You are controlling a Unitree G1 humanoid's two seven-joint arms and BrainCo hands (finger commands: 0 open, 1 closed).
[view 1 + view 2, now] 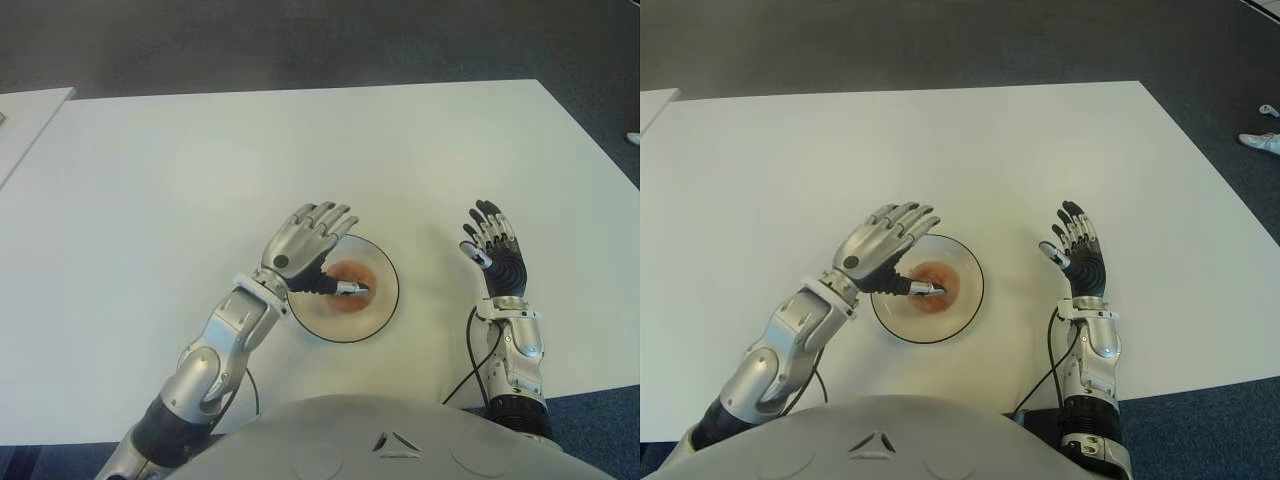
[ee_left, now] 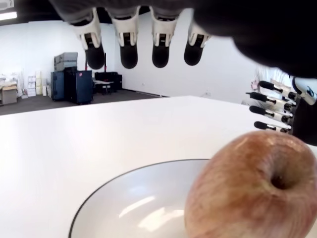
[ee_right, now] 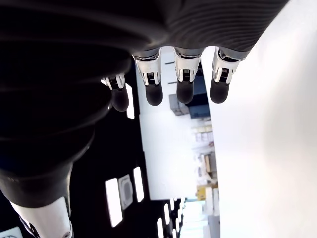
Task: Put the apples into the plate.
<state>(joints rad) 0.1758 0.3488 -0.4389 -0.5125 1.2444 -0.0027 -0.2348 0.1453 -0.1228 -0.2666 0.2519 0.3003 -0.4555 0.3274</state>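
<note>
The left robot hand (image 1: 308, 243) hovers over the plate (image 1: 385, 302), fingers spread and holding nothing, its thumb stretched across the apple (image 2: 255, 191). The apple sits inside the plate, partly hidden by that hand from above. The right robot hand (image 1: 493, 246) shows right of the plate on the white table (image 1: 150, 200), fingers extended, empty.

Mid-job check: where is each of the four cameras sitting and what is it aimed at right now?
Left eye, head: looks down at table, both arms, plate.
Right eye: same scene, slightly offset.
Left wrist: under open left robot hand, sees apple in the plate.
Right wrist: open right robot hand, fingertips, room behind.
Shared: eyes and left wrist all show the apple.
</note>
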